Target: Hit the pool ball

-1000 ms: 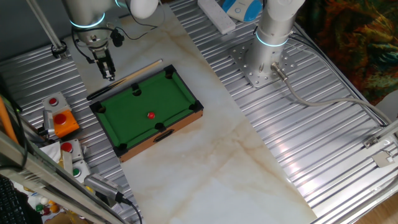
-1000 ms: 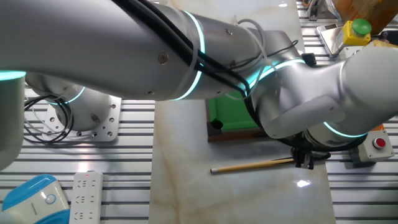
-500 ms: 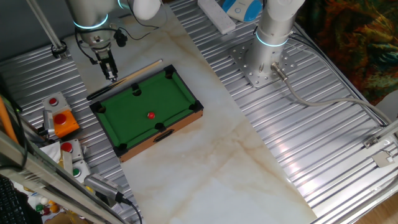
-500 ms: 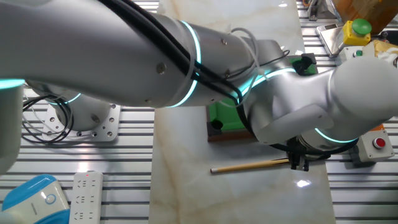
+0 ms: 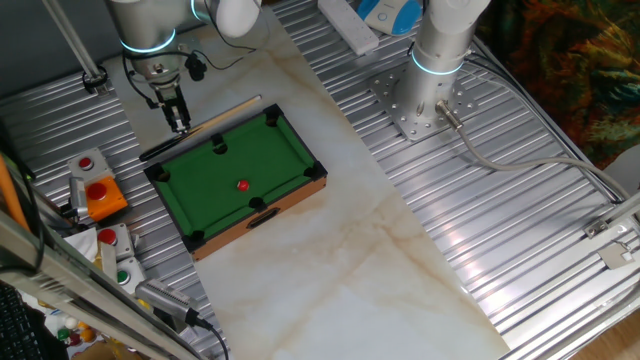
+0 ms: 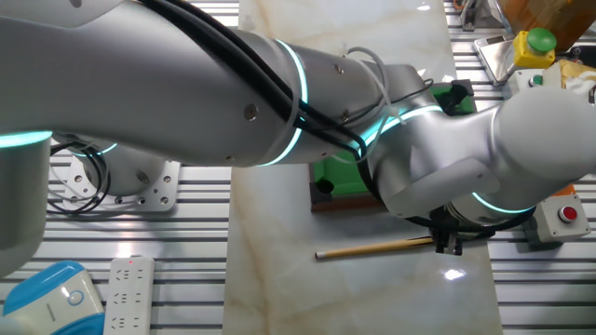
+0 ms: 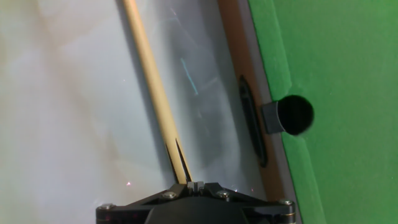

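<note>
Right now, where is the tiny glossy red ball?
In one fixed view, the tiny glossy red ball lies near the middle of the green felt pool table, apart from its pockets.

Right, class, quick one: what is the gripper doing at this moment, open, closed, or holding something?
Gripper: down at the cue stick lying beside the toy pool table; closed.

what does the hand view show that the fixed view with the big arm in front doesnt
Only the hand view shows the side pocket in the green felt, the wooden rail up close, and the dark points on the cue's pale shaft by the gripper body.

Only that fixed view shows the power strip, the red button, the arm's base plate and the gripper from outside.

Both show the wooden cue lying on the marble beside the toy pool table.
</note>
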You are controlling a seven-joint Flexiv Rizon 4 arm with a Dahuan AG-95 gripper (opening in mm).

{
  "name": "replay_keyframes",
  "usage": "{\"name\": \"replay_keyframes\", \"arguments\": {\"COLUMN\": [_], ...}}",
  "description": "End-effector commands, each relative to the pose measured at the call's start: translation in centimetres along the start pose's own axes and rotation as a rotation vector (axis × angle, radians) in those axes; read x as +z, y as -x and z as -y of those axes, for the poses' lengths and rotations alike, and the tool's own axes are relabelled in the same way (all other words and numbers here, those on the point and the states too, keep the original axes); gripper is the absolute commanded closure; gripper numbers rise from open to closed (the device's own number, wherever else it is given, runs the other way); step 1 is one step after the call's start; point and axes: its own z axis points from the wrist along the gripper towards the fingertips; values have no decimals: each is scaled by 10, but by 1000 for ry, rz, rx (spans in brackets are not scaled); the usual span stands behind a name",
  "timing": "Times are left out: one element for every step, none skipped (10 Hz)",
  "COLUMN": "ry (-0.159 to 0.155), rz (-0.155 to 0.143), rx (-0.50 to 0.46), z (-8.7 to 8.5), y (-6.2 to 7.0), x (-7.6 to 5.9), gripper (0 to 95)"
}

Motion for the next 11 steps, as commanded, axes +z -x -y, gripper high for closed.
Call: {"name": "replay_keyframes", "arguments": {"ry": [5,4,1,1,1,1,0,-2,-4,-11,-11], "rz": [-6,-6,-7,-9,-12,-15,-19,-21,-24,-25,-25], "rx": [-17,-44,-63,-81,-92,-109,-116,-124,-129,-129,-130], "z": [0,0,0,0,0,0,0,0,0,0,0], "y": [0,0,0,0,0,0,0,0,0,0,0], "x": [0,0,0,0,0,0,1,1,3,5,7], "gripper": [950,950,760,760,570,570,570,570,570,570,570]}}
